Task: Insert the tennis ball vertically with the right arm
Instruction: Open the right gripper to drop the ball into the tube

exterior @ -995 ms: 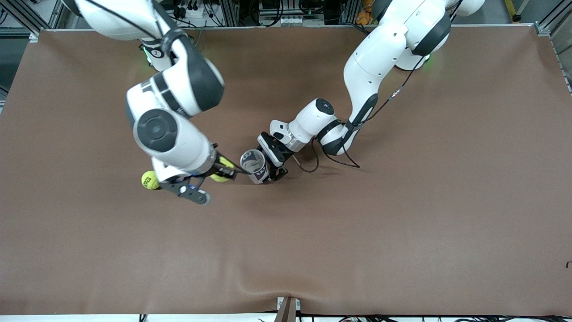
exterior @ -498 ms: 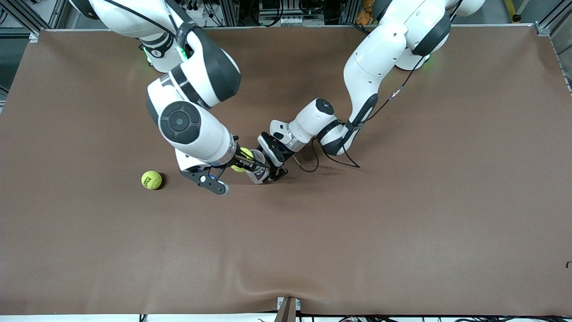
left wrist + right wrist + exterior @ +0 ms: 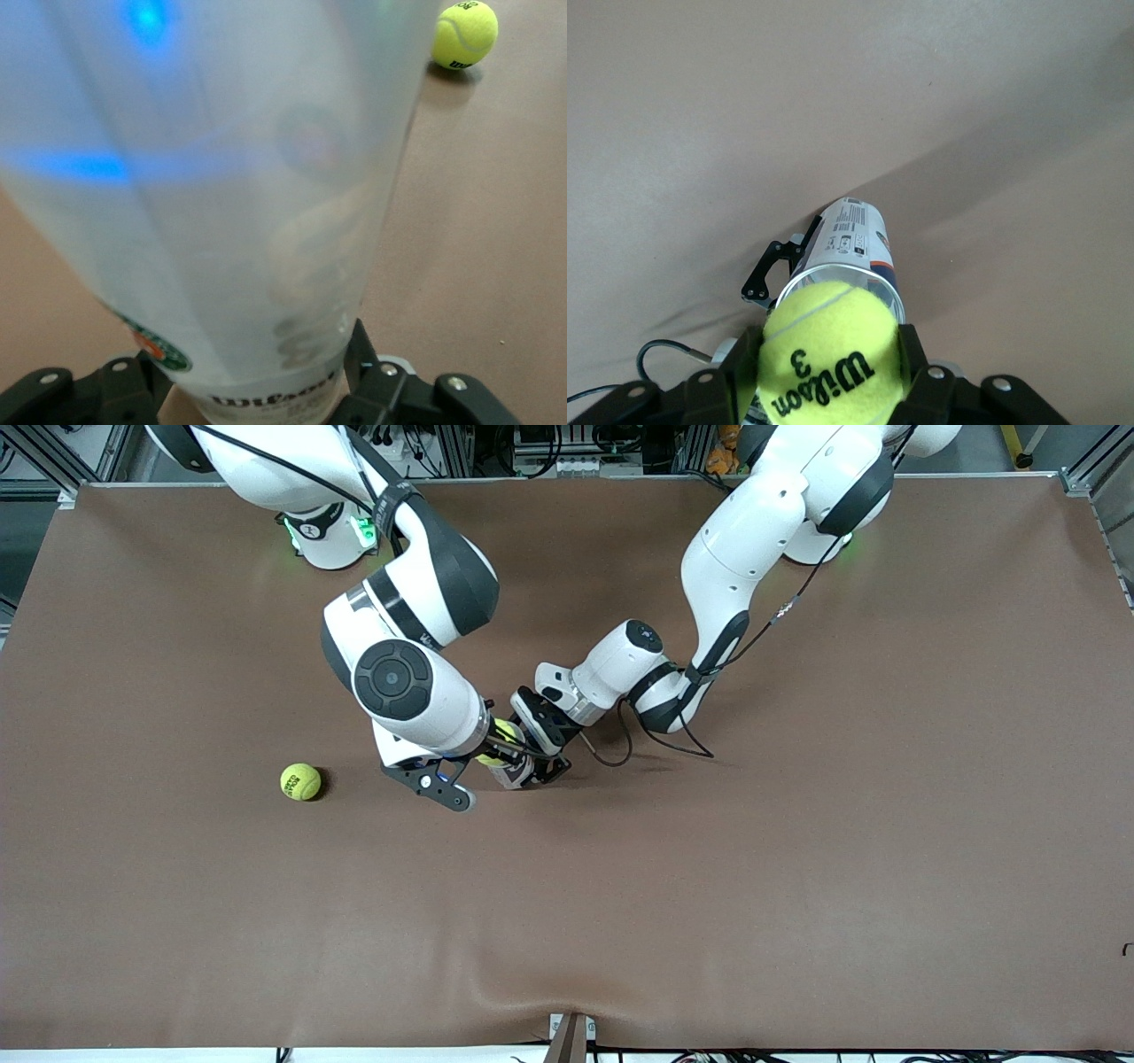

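My right gripper [image 3: 496, 751] is shut on a yellow tennis ball [image 3: 501, 740] and holds it just over the open mouth of a clear ball can [image 3: 516, 774]. In the right wrist view the ball [image 3: 828, 354] fills the space between the fingers [image 3: 917, 363], with the can [image 3: 849, 252] right below it. My left gripper [image 3: 536, 755] is shut on the can low down and holds it upright on the table. In the left wrist view the can [image 3: 230, 221] fills most of the frame between the left gripper's fingers [image 3: 368, 376].
A second tennis ball [image 3: 300, 781] lies loose on the brown table [image 3: 709, 886], toward the right arm's end from the can; it also shows in the left wrist view [image 3: 465, 34]. The left arm's black cable [image 3: 620, 748] loops beside its wrist.
My right arm has carried the held ball from beside the loose ball sideways to over the can's mouth. The left arm and the can have not moved.
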